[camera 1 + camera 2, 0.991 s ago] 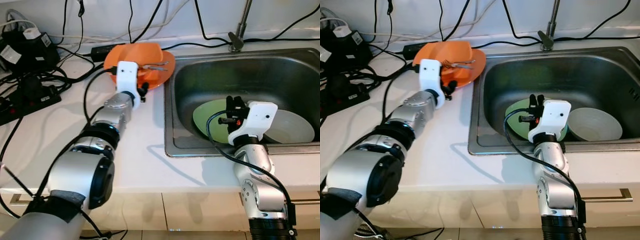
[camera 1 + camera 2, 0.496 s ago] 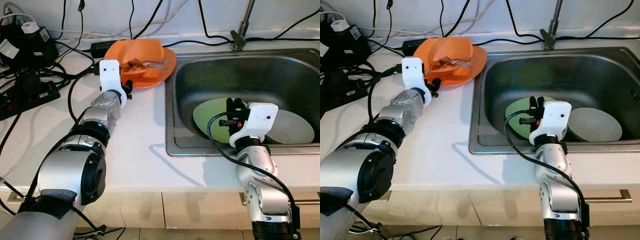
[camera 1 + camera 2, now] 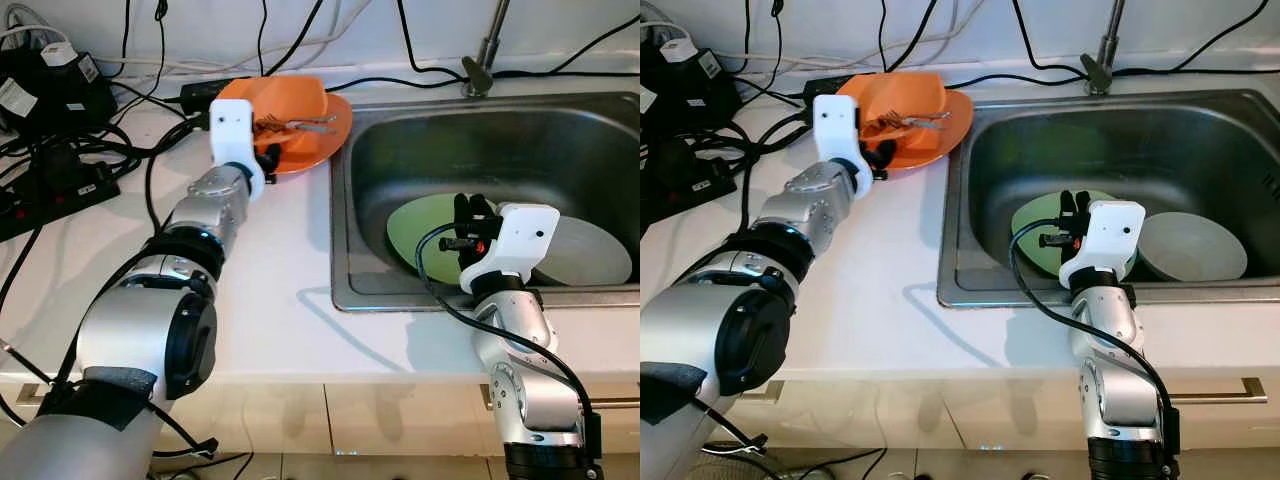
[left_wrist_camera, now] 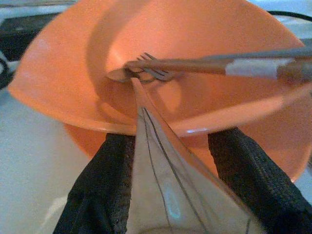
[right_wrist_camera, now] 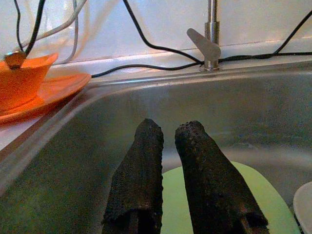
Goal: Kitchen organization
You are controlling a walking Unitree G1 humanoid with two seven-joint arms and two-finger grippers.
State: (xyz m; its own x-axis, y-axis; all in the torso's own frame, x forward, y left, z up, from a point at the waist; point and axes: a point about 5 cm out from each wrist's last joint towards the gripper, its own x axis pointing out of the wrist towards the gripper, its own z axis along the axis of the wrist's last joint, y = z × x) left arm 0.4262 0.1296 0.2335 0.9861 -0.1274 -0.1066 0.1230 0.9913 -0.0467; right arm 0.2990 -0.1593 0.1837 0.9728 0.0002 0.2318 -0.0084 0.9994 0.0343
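The left gripper (image 4: 170, 161) has moved back in to the orange bowl (image 3: 285, 110) on the counter; its 2 fingers hold a wooden-looking utensil over the rim. I think it is getting ready to let go; next it should open and leave it there. The right gripper (image 5: 168, 170) hangs over the green plate (image 3: 425, 235) in the sink (image 3: 480, 140), fingers nearly closed, holding nothing.

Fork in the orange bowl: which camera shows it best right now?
The left wrist view: the fork lies close up inside the orange bowl, tines clear, just beyond the left gripper. Both eye views show it small and thin across the bowl. In the right wrist view the bowl's wall hides it.
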